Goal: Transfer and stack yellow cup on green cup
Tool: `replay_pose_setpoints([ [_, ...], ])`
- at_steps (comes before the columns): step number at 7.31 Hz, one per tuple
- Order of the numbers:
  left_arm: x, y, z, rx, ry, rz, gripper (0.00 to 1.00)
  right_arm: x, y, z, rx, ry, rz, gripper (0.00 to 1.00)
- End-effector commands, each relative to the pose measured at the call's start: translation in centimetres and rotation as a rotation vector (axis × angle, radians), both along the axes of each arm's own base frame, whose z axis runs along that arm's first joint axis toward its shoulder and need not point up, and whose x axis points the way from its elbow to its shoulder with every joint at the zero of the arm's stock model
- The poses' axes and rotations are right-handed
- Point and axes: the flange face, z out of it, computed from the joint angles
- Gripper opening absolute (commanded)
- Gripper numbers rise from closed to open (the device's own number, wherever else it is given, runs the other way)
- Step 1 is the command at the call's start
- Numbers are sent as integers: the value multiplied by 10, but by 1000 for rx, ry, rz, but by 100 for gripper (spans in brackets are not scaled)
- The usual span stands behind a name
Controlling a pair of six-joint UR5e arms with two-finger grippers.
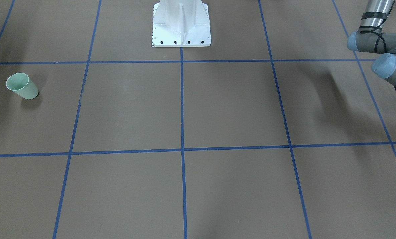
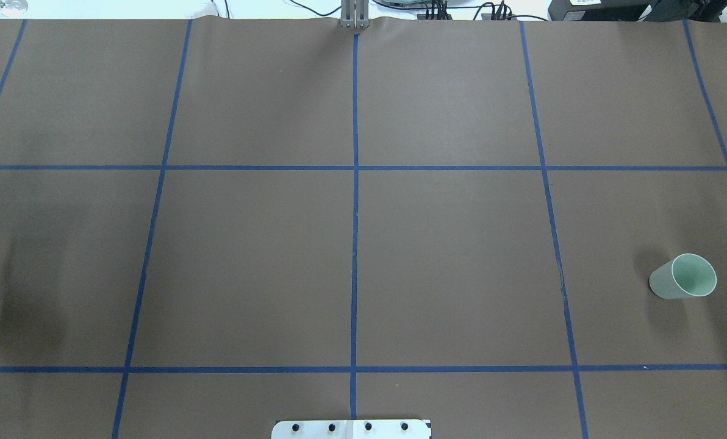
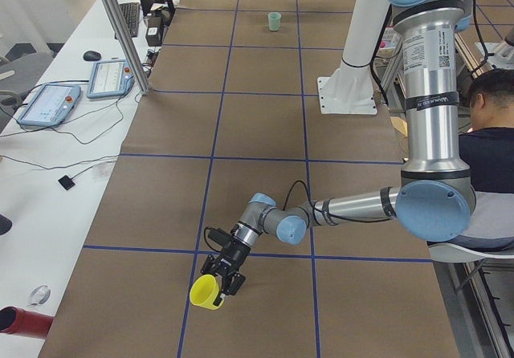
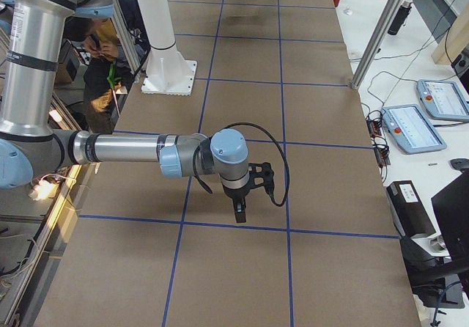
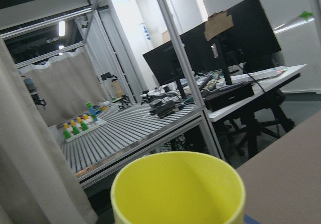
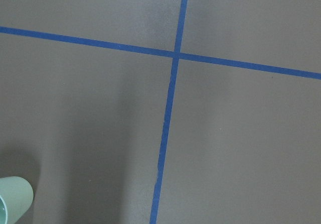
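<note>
As I look along the worktop (image 3: pixel 257 125) from the end beside the left arm (image 3: pixel 353 205), the nearest thing is the yellow cup (image 3: pixel 206 293). It is held tilted close to the near edge, clear of the brown surface. The left pincer (image 3: pixel 223 281) reaches nearly level to the cup, but only this side view shows its fingers. They are pinching the cup. My left wrist camera looks straight into the cup's open mouth, which fills the lower middle of its picture, with desks and dark monitors (image 5: pixel 210 48) beyond. Behind the pincer, the left arm stretches low and nearly level across 1 line of blue tape (image 3: pixel 213 157).

Farther along, the white pedestal (image 3: pixel 347 93) stands at the right side of the worktop.

Farthest away, the green cup (image 3: pixel 275 22) stands upright with its mouth up, alone inside a far taped square. The 2 cups are well apart, near opposite ends of the worktop.

Seen from that far end, the right arm (image 4: pixel 124 149) lies level over the worktop. The right pincer (image 4: pixel 239 215) points straight down just above a tape line, and its fingers are spread. My right wrist camera catches only the green cup's edge in its bottom left corner, left of a crossing of 2 tape lines.
</note>
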Motion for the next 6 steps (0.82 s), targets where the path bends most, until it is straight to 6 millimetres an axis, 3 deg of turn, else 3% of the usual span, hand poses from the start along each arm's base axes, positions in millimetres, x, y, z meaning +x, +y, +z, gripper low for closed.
replay_pose_setpoints([
  [1, 12, -11, -48, 196, 85, 208, 0, 0, 0, 0, 0, -2, 0, 100],
  [4, 34, -9, -121, 562, 376, 405, 0, -2, 0, -5, 4, -29, -3, 100],
  [6, 63, -27, -199, 747, 344, 612, 0, -3, 0, -9, 9, -39, -3, 100],
])
